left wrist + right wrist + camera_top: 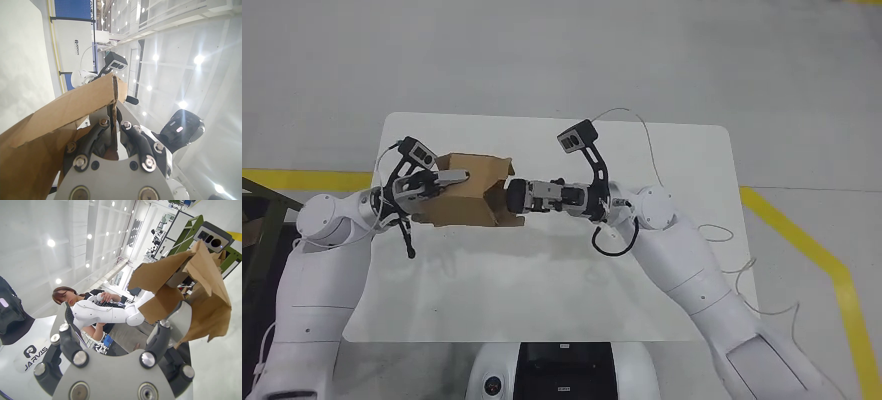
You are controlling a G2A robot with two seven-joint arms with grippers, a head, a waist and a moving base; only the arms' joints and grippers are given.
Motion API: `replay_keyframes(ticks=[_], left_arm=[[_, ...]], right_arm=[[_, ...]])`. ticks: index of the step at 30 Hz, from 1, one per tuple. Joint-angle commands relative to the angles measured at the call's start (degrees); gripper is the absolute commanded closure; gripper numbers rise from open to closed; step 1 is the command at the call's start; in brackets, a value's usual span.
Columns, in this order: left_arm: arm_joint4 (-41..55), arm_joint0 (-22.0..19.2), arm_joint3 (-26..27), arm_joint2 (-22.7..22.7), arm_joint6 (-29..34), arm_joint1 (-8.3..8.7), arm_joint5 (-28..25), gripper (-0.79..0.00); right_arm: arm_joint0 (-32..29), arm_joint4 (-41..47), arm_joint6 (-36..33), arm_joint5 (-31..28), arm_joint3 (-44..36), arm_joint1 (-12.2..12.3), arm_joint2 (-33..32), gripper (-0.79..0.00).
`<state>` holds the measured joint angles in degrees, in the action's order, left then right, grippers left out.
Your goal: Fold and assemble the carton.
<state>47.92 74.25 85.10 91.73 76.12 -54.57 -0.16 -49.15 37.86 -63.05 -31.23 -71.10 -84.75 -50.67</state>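
1. Because the carton (470,200) is only part-formed, both arms meet at it over the left half of the table (542,300), beyond the middle toward the far side. Whether its underside rests on the surface cannot be told.
2. The right gripper (508,194) stands at the carton's right end, a little nearer than the other.
   - Its jaws are spread wide and grip nothing.
   - One finger (182,313) lies against a loose brown panel, the other well apart from it in free air.
   - Judgement: this gripper works as a pusher, free to press a flap inward rather than hold it.
3. The left gripper (114,113) stands at the carton's left end.
   - Its jaws are clenched on the cut edge of one cardboard wall, which runs straight between the pads.
   - Judgement: this grasp anchors the body so that pressure from the right does not slide or turn it.
4. At the right end, the carton's flaps stick out and splay at differing angles (none is tucked or locked).
5. Judgement: the task is at an early to middle step.
   - The next move calls for a steady left hold while a flap is folded along its crease.
   - Thin board may buckle away from the crease if pressed off-line.
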Motion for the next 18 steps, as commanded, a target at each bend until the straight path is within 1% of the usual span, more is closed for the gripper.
replay_keyframes(ticks=[1,10,18], left_arm=[[-0.78,0.12,0.28,-0.33,0.38,0.06,0.38,0.0],[-0.65,0.6,0.69,-0.28,1.67,0.25,1.29,0.0],[-0.23,0.67,0.81,-0.41,4.7,0.51,3.13,0.0]], right_arm=[[0.41,0.19,0.52,-0.74,0.71,-0.16,-0.04,-0.785],[2.71,-1.35,1.85,-2.32,4.83,-0.6,-0.43,-0.785],[4.76,-1.15,1.42,-3.1,7.77,-1.6,1.32,-0.785]])
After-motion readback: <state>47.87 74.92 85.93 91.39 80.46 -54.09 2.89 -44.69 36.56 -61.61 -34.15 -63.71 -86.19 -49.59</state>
